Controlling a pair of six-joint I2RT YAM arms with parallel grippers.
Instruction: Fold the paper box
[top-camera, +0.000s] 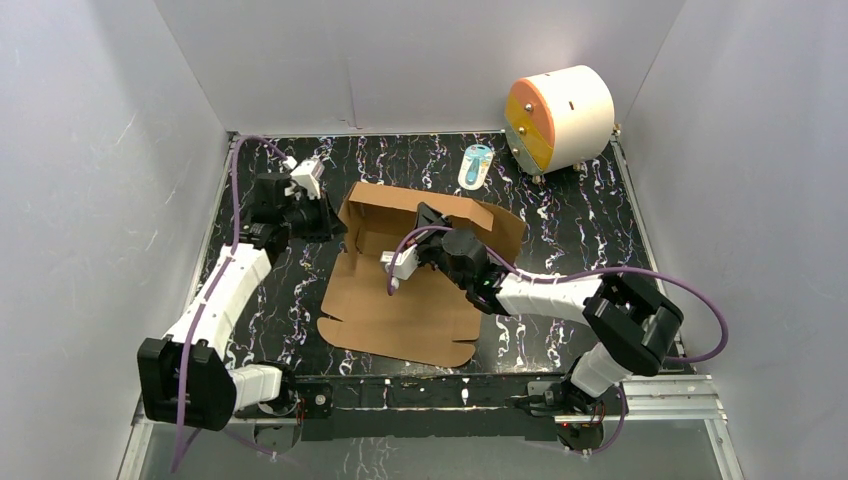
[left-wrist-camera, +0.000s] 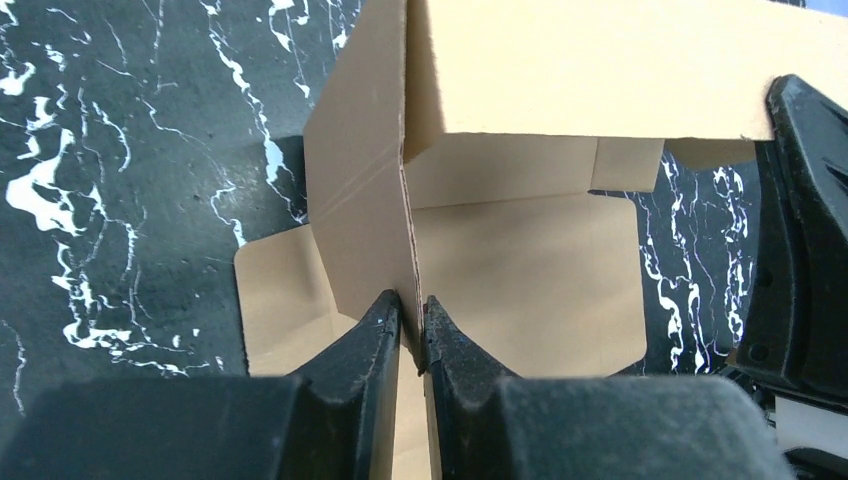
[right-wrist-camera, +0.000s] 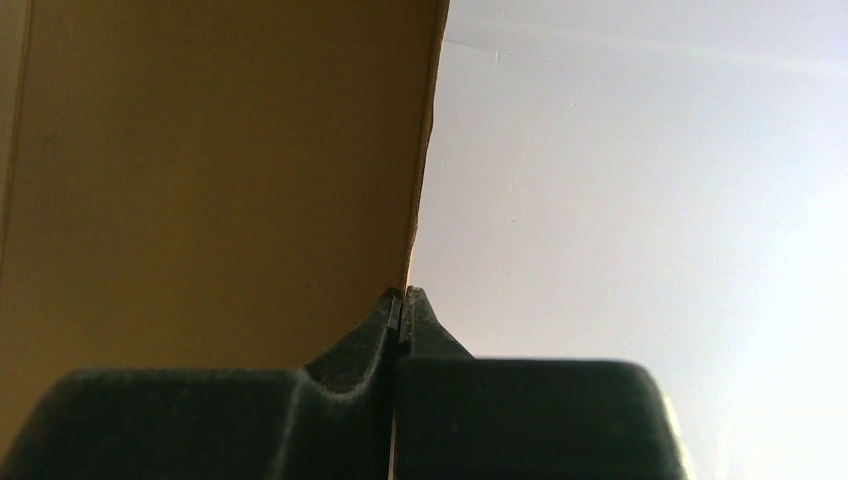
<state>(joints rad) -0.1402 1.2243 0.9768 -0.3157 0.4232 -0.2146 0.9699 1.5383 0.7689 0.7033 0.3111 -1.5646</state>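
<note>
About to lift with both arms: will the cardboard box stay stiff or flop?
Probably light: the cardboard box is one thin sheet. Likely hinges at its creases, as walls already stand folded up. Pinched only at thin edges, it may swing.

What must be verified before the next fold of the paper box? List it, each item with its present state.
1. The left gripper is shut on the raised side wall of the paper box: not ok, it is slightly open.
2. The right gripper is shut on a raised cardboard edge: ok.
3. The near panel lies flat on the table: ok.
4. The white-and-orange cylinder stands apart from the box: ok.
5. The corner tabs are tucked inside the walls: cannot tell.
</note>
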